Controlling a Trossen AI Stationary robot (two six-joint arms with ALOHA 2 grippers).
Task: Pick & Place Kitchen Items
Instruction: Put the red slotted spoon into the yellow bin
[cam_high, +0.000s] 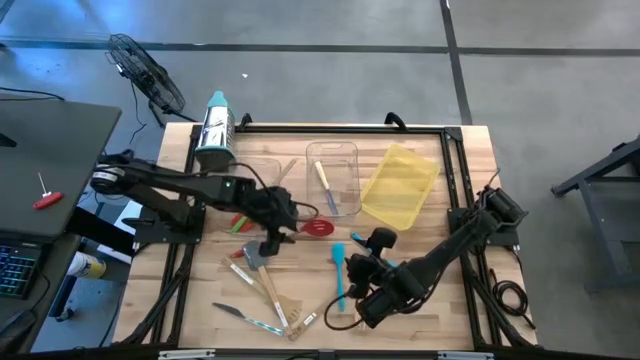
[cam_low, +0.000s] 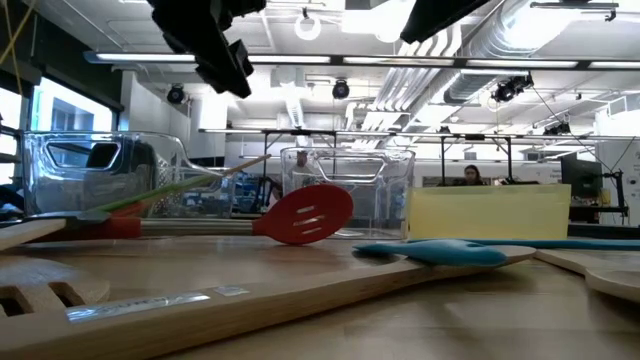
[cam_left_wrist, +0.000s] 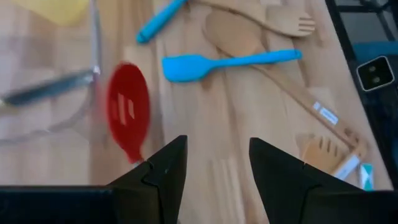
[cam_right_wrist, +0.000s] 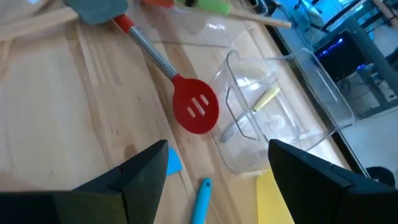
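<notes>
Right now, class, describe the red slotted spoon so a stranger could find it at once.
Start at the clear bin in the middle of the wooden table's far side. Just in front of it lies the red slotted spoon, metal handle pointing toward the left arm. Its round red head with three slots is unique here.

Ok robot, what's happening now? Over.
Left tool open, empty, above red slotted spatula. Right tool open, waiting. Clear bin right beside spatula.

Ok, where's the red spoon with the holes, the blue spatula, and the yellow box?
red spoon (cam_right_wrist: 196, 111), right wrist view, on its round slotted head.
blue spatula (cam_left_wrist: 186, 66), left wrist view, on its flat blade.
yellow box (cam_high: 400, 185), high view, on its bare floor, near the middle.
</notes>
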